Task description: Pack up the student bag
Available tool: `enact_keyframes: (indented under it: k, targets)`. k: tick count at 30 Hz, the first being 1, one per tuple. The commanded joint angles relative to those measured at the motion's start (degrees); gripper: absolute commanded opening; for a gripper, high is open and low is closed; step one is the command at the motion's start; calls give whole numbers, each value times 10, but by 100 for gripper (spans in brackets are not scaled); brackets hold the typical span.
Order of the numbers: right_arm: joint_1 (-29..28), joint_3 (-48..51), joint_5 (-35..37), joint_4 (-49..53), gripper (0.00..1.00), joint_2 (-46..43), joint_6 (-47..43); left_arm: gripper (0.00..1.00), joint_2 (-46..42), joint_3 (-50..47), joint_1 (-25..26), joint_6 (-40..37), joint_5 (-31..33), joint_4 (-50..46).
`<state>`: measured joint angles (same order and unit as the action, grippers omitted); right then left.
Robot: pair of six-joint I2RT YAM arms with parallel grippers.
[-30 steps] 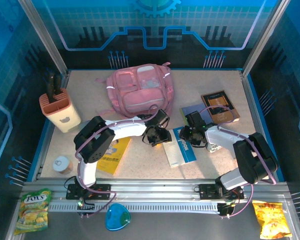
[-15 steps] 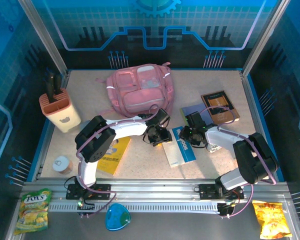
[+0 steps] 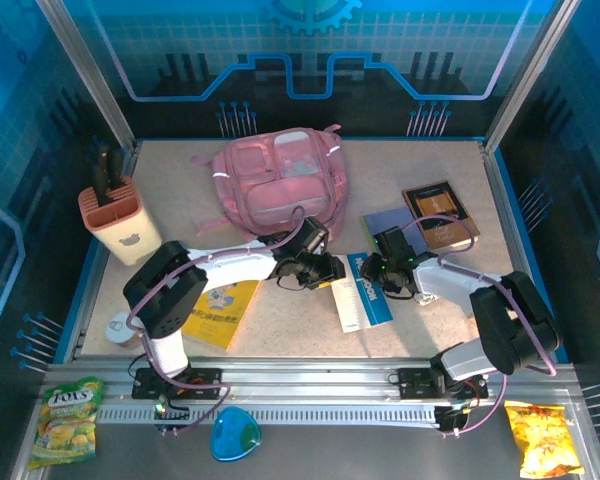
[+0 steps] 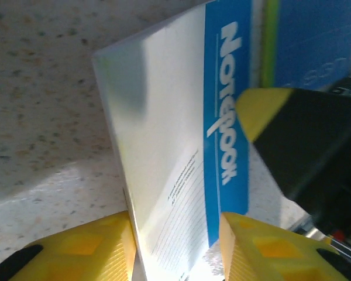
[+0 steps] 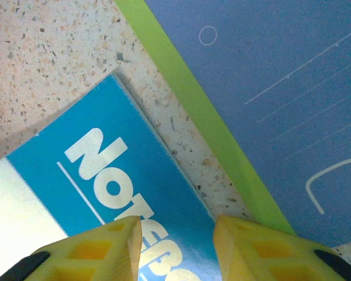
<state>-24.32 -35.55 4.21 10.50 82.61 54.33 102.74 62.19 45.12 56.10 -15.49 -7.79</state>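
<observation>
- The left claw (image 3: 327, 271) has swung right to the notebook (image 3: 361, 298); its fingers stand apart astride the white edge.
- The right claw (image 3: 372, 270) hovers, fingers apart, over the blue end.
- The student bag (image 3: 280, 180) lies behind them on the desk (image 3: 180, 215); lifting the notebook looks to be next.

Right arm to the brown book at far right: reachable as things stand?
Probably yes. The brown book lies flat and uncovered on the table, close beyond the right gripper at the blue notebook; only a flat blue folder lies between them.
</observation>
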Motion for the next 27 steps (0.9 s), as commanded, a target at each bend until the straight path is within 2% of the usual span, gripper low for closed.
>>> enact_keyframes:
  k: [1, 11, 17, 20, 23, 27]
  targets:
    - [2, 22, -5, 44, 40, 6, 13, 38, -1, -11, 2, 16, -36, 73]
    - [5, 32, -12, 35, 40, -3, 17, 28, 39, 13, 2, 23, -53, 71]
    - [15, 49, -26, 9, 42, -33, 15, 12, 24, 3, -5, 24, -36, 67]
    - [24, 46, -49, -18, 47, -61, -23, 8, 0, -14, -15, 16, -35, 78]
    - [32, 18, -67, -10, 55, -90, -51, 1, -31, -22, -31, 4, -41, 66]
    - [37, 9, -103, -43, 69, -126, -42, 0, -75, -29, -70, -14, -68, 65]
